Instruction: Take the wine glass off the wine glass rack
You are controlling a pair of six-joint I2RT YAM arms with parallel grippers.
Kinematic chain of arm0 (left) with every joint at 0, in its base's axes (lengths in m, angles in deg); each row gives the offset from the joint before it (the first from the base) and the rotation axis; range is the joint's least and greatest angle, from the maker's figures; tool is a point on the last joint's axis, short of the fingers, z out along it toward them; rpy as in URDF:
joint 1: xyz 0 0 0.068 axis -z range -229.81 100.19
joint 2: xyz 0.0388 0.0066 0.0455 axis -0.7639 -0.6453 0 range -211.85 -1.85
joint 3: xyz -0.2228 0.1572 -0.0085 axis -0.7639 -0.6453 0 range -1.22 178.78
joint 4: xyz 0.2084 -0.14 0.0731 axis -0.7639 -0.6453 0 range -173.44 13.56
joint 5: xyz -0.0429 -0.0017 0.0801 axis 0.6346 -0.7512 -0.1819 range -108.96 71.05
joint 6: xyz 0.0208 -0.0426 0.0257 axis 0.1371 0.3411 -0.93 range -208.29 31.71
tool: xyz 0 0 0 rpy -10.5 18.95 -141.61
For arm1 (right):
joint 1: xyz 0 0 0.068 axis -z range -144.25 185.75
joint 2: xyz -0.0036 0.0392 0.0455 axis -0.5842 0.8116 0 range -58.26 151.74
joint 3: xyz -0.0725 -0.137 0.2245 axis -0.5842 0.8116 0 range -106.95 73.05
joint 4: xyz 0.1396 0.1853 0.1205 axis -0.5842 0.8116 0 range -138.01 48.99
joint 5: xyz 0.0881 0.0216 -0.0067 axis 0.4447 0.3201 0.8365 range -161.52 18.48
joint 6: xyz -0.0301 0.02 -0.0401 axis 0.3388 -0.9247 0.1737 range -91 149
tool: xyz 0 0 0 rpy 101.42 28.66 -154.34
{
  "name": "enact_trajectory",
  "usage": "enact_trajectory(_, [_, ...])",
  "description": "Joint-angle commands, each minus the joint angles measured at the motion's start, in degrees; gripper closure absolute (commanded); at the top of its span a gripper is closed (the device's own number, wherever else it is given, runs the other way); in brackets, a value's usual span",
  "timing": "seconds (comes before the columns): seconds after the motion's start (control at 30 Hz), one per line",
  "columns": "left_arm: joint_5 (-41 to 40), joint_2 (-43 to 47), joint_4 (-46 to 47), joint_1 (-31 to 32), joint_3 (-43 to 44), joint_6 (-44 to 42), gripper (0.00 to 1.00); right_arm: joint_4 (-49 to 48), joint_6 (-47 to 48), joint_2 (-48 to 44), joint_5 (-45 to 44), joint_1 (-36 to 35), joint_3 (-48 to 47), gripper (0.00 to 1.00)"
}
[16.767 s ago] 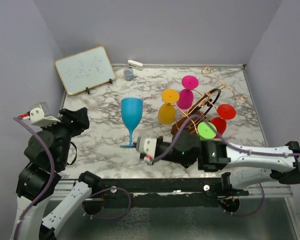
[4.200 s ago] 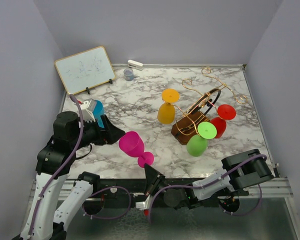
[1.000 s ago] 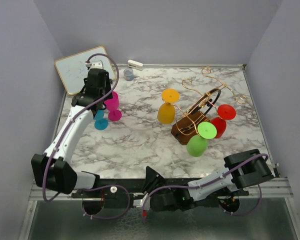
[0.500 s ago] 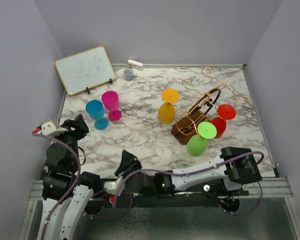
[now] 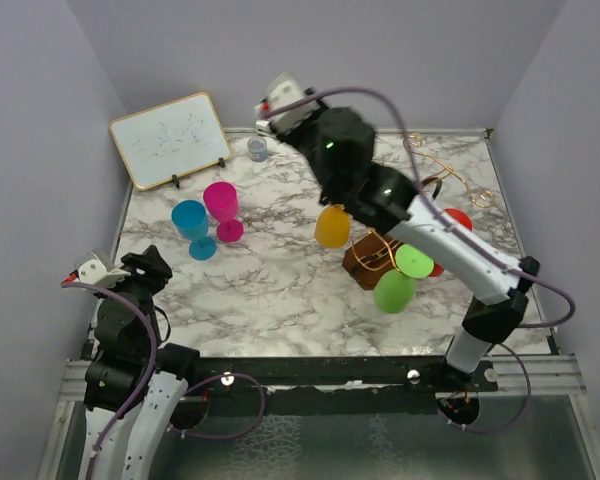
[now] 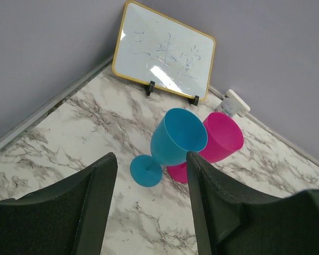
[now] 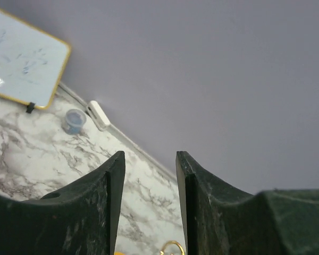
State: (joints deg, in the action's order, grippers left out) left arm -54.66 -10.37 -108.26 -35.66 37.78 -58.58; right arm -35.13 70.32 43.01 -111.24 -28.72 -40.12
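Right pincer [image 7: 149,156] is held high, parted, empty; the rack [image 5: 363,260] and glasses [image 5: 332,228] are seen below and behind it. Left pincer [image 6: 151,155], likewise parted and empty, is farther.

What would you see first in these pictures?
First the right arm, arching high over the table. Then the bright glasses: a yellow glass, a green glass and a red glass on the copper wine glass rack at the right, a blue glass and a pink glass standing together by the whiteboard at the left.
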Motion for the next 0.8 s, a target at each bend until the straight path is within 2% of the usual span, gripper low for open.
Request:
enact_trajectory(0.0, [-0.3,-0.5,-1.0,0.1,0.8,1.0,0.43,24.3,-30.0,-11.4,7.6,11.7,-7.1,0.56])
enact_trajectory(0.07, [0.1,-0.4,-0.9,0.1,0.7,1.1,0.43,26.6,-38.0,-18.2,8.8,14.2,-2.1,0.56])
enact_trajectory(0.17, [1.3,-1.0,-0.6,0.1,0.5,0.9,0.43,30.1,-43.4,-27.1,11.0,15.1,6.0,0.54])
enact_trajectory(0.33, [2.4,-2.5,-0.5,0.5,0.5,0.5,0.43,34.6,-44.6,-31.5,12.6,15.2,12.1,0.53])
enact_trajectory(0.43, [2.9,-3.3,-0.6,0.8,0.5,0.4,0.43,37.1,-43.5,-28.2,14.5,17.2,7.9,0.51])
enact_trajectory(0.5, [3.2,-4.2,-0.7,0.9,0.6,0.2,0.43,39.0,-43.0,-24.6,20.3,21.5,3.3,0.5])
enact_trajectory(0.63, [3.9,-6.0,-1.0,1.0,0.9,-0.1,0.43,41.7,-45.1,-17.7,34.1,31.3,-7.2,0.5])
enact_trajectory(0.77, [4.3,-7.1,-1.3,1.1,1.0,-0.4,0.43,41.4,-51.6,-12.8,55.0,46.0,-13.7,0.5])
